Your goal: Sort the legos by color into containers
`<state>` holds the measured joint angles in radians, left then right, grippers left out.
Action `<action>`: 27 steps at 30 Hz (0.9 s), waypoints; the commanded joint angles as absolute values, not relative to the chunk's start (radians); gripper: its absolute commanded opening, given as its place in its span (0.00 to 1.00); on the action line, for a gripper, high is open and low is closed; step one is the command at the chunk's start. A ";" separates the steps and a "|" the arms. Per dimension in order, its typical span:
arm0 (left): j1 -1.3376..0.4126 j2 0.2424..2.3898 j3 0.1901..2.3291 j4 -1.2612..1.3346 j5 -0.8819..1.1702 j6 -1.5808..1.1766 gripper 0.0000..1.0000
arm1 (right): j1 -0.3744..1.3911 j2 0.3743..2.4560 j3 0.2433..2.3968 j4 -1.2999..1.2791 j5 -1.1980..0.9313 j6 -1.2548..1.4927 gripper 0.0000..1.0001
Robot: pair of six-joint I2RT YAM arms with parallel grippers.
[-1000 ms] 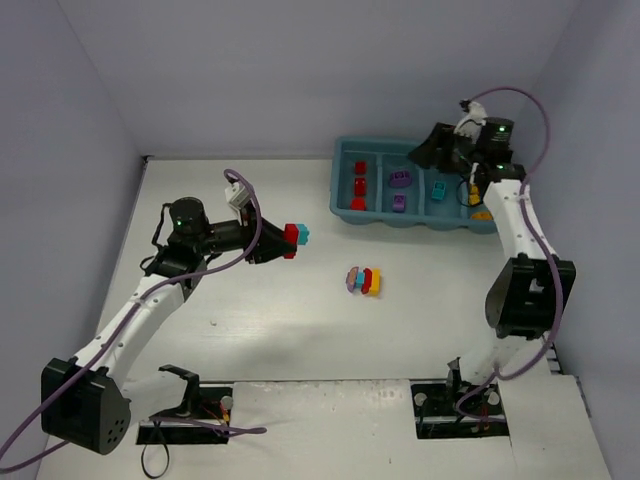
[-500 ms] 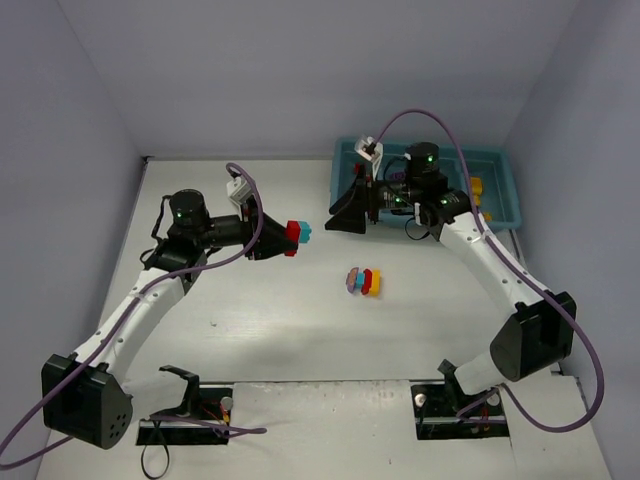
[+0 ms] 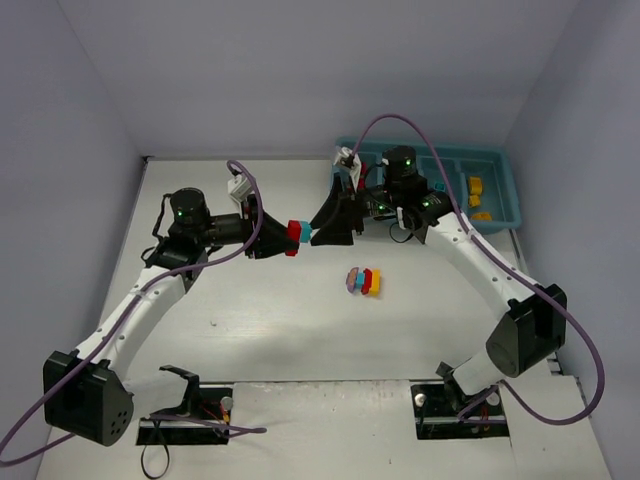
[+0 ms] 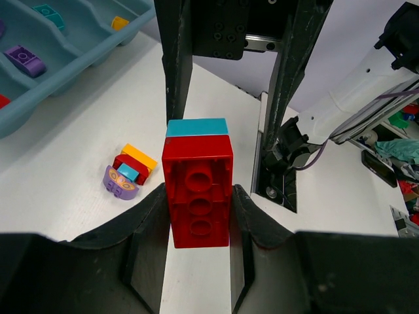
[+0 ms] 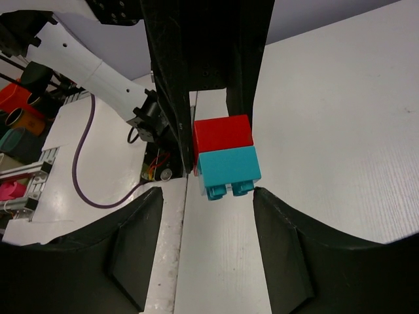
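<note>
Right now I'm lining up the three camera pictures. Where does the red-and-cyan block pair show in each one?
Top external: the red-and-cyan block pair is just left of centre, at the tip of the left claw.
Left wrist: centre, red end nearest, cyan end beyond.
Right wrist: centre, cyan end nearest, red behind.
Shared landmark: the left claw, clamped on the red end in all three views.

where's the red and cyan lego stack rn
Top view, just left of centre: the red and cyan stack is clamped in the left gripper, cyan end facing the open right gripper, with the loose brick cluster on the table nearby.
</note>
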<state>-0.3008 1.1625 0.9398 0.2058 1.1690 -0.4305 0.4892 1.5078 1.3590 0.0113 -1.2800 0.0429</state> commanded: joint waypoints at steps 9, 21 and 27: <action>-0.310 1.164 1.002 0.291 1.203 -0.440 0.00 | 0.549 1.580 1.462 0.074 -1.304 0.009 0.37; -0.316 1.172 0.999 0.281 1.204 -0.427 0.00 | 0.551 1.569 1.460 0.072 -1.325 -0.020 0.00; -0.304 1.158 0.994 0.232 1.198 -0.385 0.00 | 0.398 1.491 1.362 0.066 -1.296 -0.023 0.00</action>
